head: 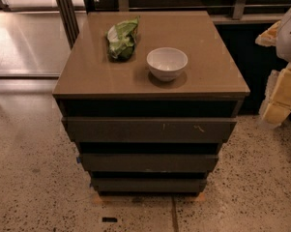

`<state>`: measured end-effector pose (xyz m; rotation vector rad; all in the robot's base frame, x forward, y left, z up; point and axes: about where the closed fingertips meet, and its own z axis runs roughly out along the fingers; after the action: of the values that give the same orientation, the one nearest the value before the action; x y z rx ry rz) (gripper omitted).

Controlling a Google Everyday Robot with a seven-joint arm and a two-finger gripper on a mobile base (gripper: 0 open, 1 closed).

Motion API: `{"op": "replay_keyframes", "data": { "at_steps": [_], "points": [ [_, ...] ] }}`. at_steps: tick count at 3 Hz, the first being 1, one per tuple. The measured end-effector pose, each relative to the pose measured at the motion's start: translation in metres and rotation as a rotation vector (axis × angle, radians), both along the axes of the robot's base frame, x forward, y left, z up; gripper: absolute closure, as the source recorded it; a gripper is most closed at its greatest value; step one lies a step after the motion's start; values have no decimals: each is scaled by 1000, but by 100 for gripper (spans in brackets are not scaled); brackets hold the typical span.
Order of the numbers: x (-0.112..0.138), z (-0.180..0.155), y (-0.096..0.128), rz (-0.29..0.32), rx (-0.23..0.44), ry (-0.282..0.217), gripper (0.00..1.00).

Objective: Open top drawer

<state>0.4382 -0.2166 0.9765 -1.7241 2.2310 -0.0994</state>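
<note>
Bag (122, 38) left of bowl (167, 63) on cabinet top (205, 40) above top drawer (150, 129) (gripper (279, 99) at far right)

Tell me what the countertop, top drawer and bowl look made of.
The countertop: glossy tan laminate or glass, judging by its reflections. The top drawer: matte dark grey-brown board, probably painted or laminated; pale scratches show. The bowl: white glazed ceramic, perhaps plastic; smooth sheen. The gripper hangs at the right edge, away from the drawer.

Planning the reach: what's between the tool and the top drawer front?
Camera view: a dark area and the countertop's right corner lie between the tool, at the right edge, and the top drawer.
</note>
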Motion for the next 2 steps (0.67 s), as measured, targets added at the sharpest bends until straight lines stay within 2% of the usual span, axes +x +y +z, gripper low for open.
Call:
{"op": "replay_keyframes", "data": {
  "at_steps": [1,2],
  "points": [
    [0,0,0,0,0,0,0],
    [-1,-8,0,-40,42,-44,0]
  ]
}}
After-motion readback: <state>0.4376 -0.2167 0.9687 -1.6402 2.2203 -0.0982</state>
